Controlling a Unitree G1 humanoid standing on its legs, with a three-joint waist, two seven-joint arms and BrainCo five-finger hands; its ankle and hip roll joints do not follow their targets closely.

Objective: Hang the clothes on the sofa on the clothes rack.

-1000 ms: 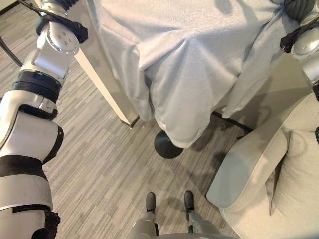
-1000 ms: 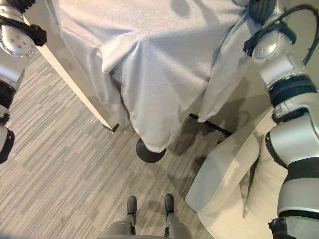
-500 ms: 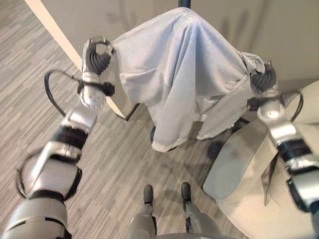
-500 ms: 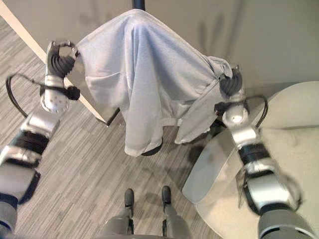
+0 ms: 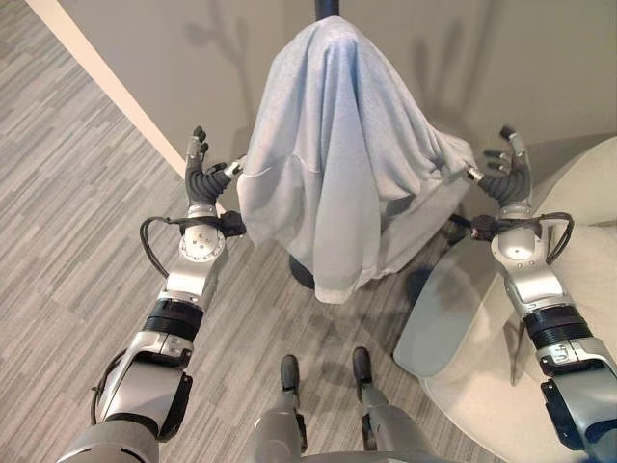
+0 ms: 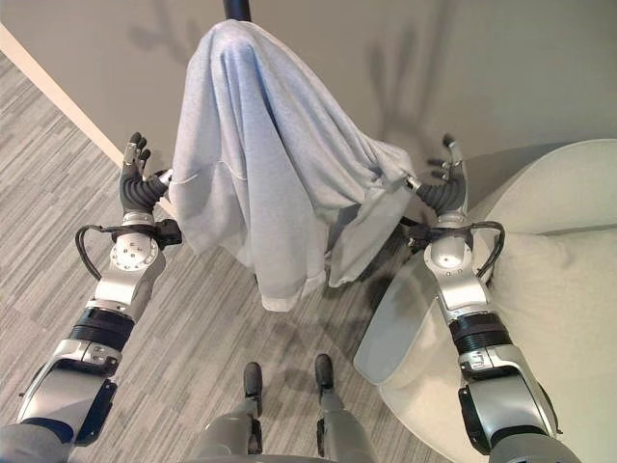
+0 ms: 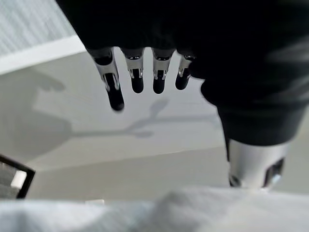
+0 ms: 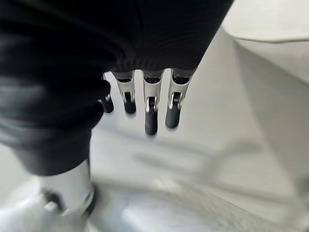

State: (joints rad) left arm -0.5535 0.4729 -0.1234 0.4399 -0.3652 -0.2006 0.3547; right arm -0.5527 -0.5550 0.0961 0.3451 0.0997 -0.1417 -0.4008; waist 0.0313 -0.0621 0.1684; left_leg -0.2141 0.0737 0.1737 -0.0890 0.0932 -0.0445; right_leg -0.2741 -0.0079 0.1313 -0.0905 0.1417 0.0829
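Grey garment drapes vertically over my clothes rack, hem down; left hand and right hand splayed, holding nothing.

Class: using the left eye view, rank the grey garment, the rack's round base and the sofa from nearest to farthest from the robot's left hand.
From the left hand:
1. Grey garment, draped on the rack, right beside the hand.
2. Round base, on the floor under the garment.
3. Sofa, far side, by the right arm.

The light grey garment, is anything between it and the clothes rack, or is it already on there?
Nothing visible stands between them. The light grey garment is already draped over the top of the clothes rack, hanging down around its pole. The left robot hand and right robot hand are open at the cloth's two side edges.
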